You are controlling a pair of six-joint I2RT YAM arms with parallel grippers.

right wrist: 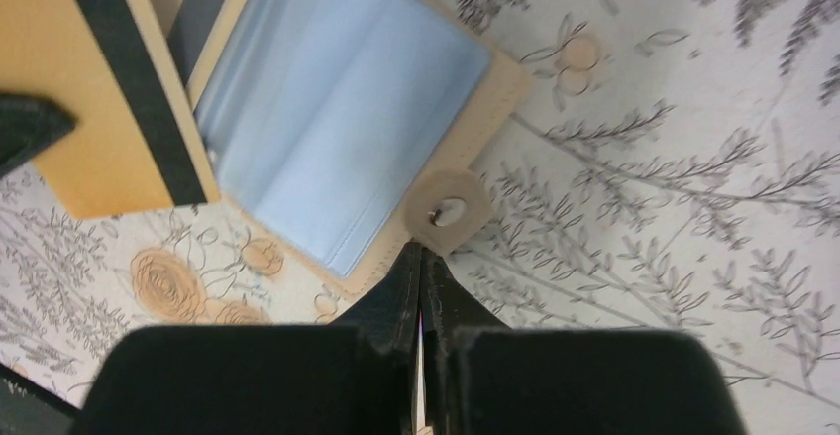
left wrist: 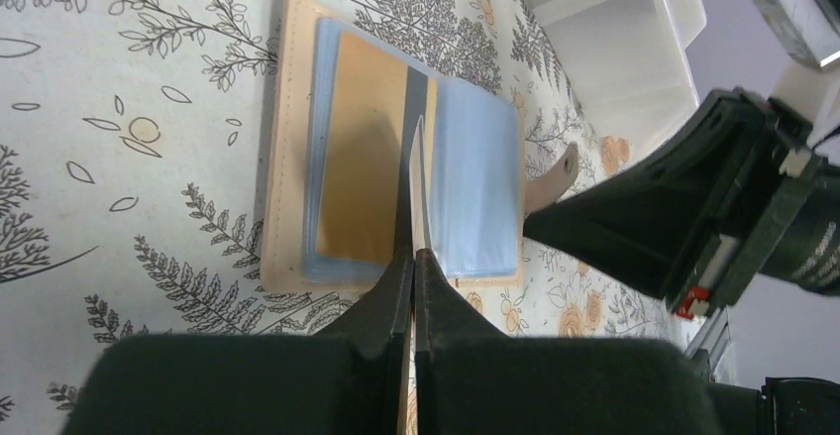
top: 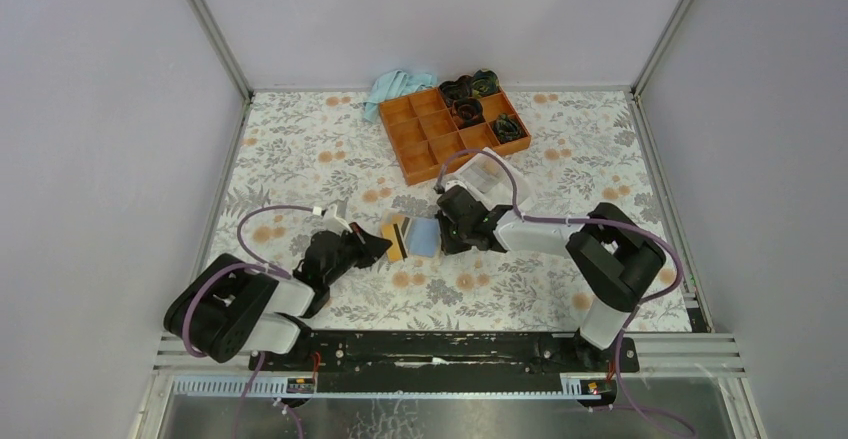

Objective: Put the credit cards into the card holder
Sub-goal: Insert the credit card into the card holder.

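There is one card holder near the middle of the table, showing two light blue sleeves. There are two striped gold cards, that one at the holder's nine o'clock and the second card inside a sleeve. At one o'clock from the holder stands one white box. Further toward twelve are one orange tray, holding what looks like four dark coiled items, and one light blue cloth. Two arms carry two grippers, the left gripper and the right gripper.
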